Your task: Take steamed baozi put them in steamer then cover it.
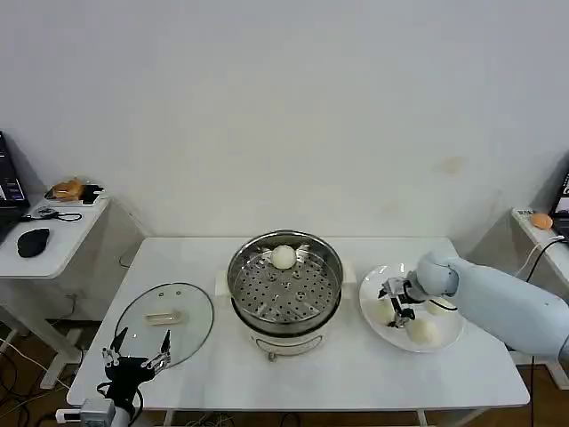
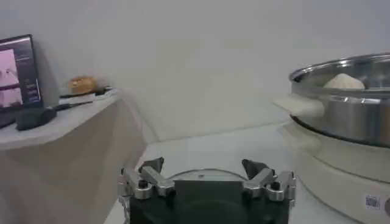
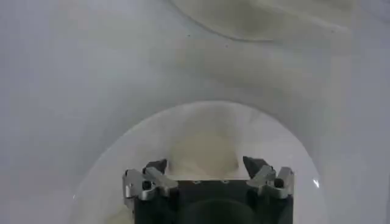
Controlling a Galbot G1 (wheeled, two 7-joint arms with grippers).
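Steamer (image 1: 284,286): centre of the white table (image 1: 338,374), lid off, one baozi (image 1: 284,257) on the perforated tray at its far side.
Plate (image 1: 444,342): just right of the steamer; three baozi on it, one near-side bun (image 1: 421,331) clear to see.
Right end effector (image 1: 394,301): low over the plate's left part, fingers spread around a bun (image 3: 204,152), not clenched.
Cover (image 1: 165,321): flat on the table left of the steamer, beige handle up.
Left end effector (image 1: 136,358): released, hovering at the cover's near edge.
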